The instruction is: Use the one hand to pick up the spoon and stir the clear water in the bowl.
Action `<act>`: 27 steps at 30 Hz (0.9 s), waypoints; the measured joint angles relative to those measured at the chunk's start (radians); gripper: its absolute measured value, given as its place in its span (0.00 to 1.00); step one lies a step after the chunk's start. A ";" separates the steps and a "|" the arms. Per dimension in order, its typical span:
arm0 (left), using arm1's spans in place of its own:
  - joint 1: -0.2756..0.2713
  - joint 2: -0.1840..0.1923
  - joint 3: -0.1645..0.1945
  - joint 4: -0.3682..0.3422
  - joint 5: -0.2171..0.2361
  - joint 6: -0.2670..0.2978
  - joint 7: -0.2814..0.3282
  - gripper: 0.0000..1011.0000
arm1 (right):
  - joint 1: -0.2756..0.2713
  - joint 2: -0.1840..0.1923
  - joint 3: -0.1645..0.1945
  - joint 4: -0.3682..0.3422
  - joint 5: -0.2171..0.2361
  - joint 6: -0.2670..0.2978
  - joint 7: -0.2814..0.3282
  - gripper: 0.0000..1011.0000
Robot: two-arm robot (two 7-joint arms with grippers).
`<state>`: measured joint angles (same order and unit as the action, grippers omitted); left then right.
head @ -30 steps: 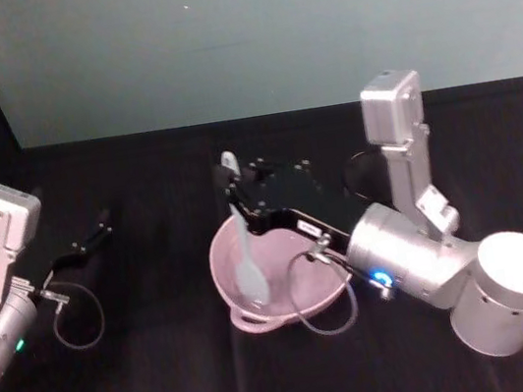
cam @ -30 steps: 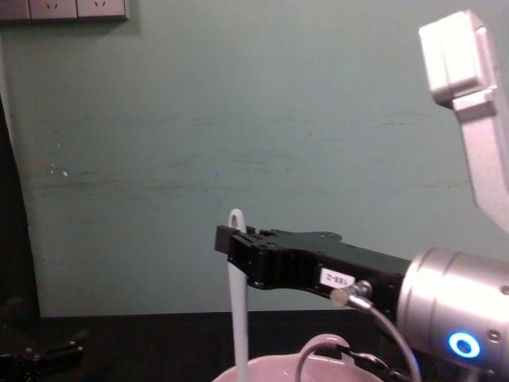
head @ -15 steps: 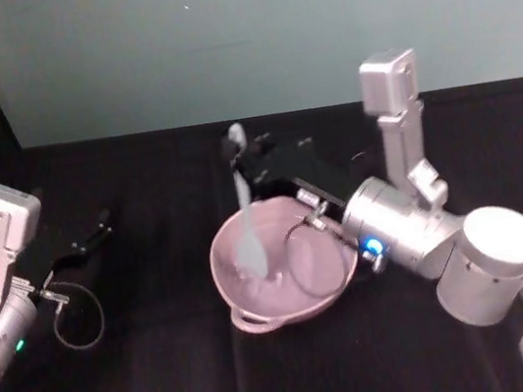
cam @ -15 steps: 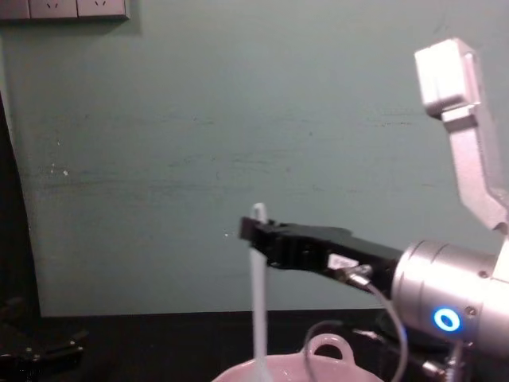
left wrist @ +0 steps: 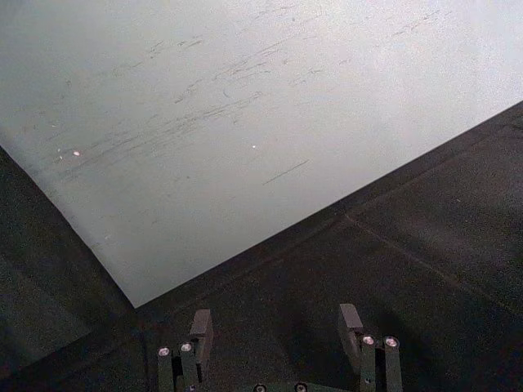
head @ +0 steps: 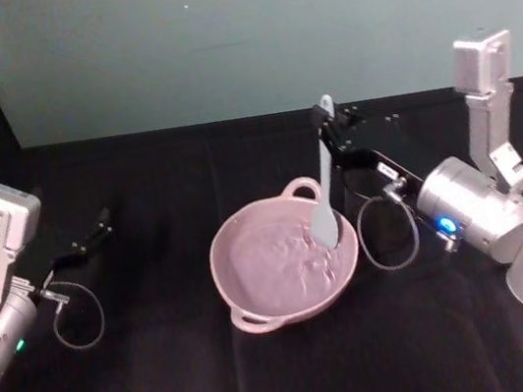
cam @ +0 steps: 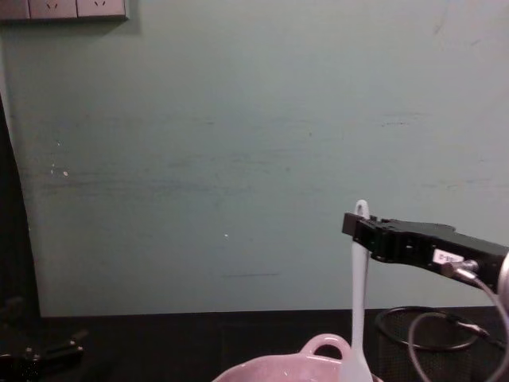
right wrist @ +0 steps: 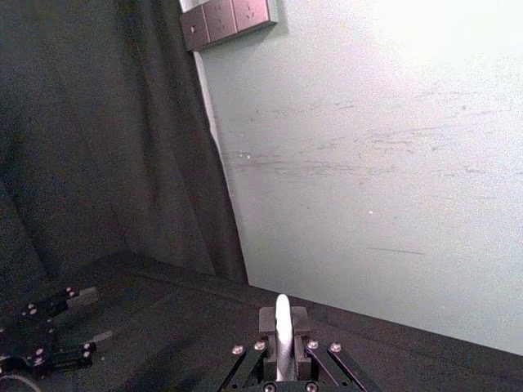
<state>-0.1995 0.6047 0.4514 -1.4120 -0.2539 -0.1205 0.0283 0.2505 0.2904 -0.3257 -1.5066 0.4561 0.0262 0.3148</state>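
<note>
Where the white spoon dips, the pink bowl's water ripples.

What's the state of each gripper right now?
Left gripper: open, empty, parked at the robot's left.
Right gripper: shut on the white spoon near its handle tip, scoop down in the pink bowl.

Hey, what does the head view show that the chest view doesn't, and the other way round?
Head view's extra: rippled clear water inside the glossy pale pink bowl, with the scoop of the slim white long-handled spoon dipped in at its right side. Chest view's extra: grey wall sockets top left and a black wire-mesh cup right of the bowl. Shared: the black right gripper, jaws shut on the upright spoon's handle near its tip, and the bowl's loop handle. The black left gripper sits parked at the left, jaws open.
</note>
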 joint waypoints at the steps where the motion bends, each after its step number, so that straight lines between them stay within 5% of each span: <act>1: 0.000 0.000 0.000 0.000 0.000 0.000 0.000 1.00 | -0.011 0.007 0.004 -0.014 -0.001 0.001 0.000 0.12; 13: 0.000 0.000 0.000 0.000 0.000 0.000 0.000 1.00 | -0.078 0.026 -0.027 -0.119 -0.016 0.016 0.017 0.12; 27: 0.000 0.000 0.000 0.000 0.000 0.000 0.000 1.00 | -0.059 -0.048 -0.139 -0.100 -0.031 0.018 0.044 0.12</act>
<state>-0.1995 0.6047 0.4514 -1.4120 -0.2539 -0.1205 0.0283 0.1915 0.2424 -0.4646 -1.6067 0.4249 0.0440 0.3586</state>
